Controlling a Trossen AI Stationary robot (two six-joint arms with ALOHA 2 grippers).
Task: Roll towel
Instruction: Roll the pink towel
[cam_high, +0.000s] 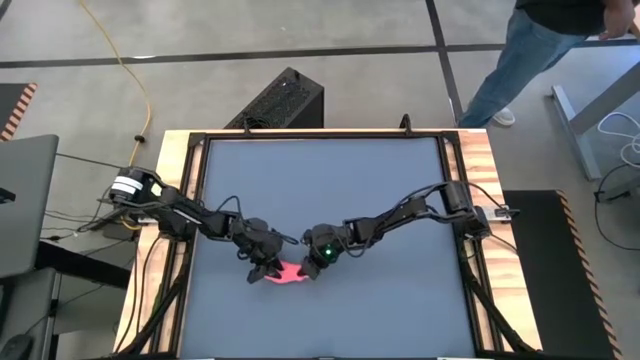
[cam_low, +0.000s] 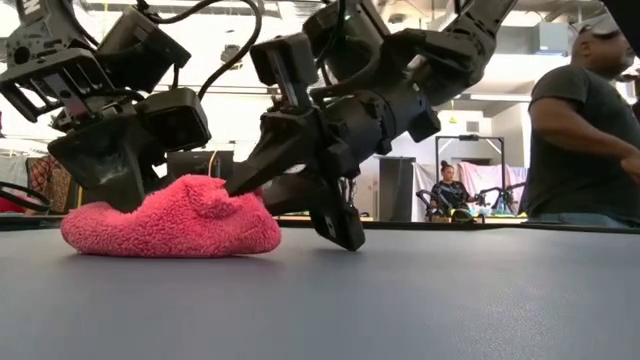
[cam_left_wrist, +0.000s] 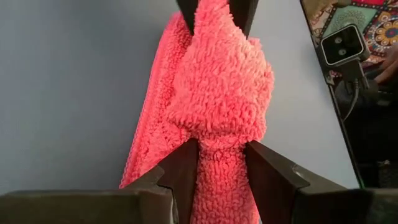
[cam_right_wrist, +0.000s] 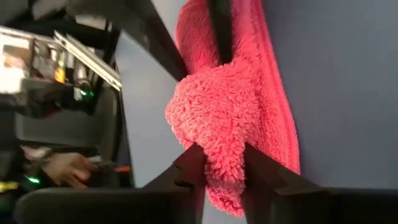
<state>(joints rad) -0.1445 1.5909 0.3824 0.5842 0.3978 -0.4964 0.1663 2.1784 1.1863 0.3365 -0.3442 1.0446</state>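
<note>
The bright pink towel (cam_high: 285, 273) lies bunched in a lump on the dark grey tabletop (cam_high: 320, 180), toward the near middle. In the low view the towel (cam_low: 170, 222) rests on the table by its underside. My left gripper (cam_high: 264, 268) is at the towel's left end and my right gripper (cam_high: 308, 267) at its right end. They face each other, and both are shut on the towel. A flatter strip of towel (cam_left_wrist: 146, 130) lies on the table beside the raised lump. My left gripper (cam_left_wrist: 221, 155) pinches a bunched fold of the towel's left end (cam_left_wrist: 221, 177) between its two fingers (cam_left_wrist: 180, 171), several layers thick. The fingers come slanting down from the table's left. The towel lies on the table beyond them. My right gripper (cam_right_wrist: 224, 155) pinches a bunched fold of the towel's right end (cam_right_wrist: 225, 177) between its two fingers (cam_right_wrist: 264, 174), several layers thick. The fingers come slanting down from the table's right. The lump (cam_right_wrist: 214, 106) rises beyond them, and the rest lies on the table.
Wooden side rails (cam_high: 172, 200) edge the tabletop, which is bare and grey around the towel. A person (cam_low: 585, 130) stands beyond the table's far right corner. A black box (cam_high: 280, 100) stands on the floor behind the far edge.
</note>
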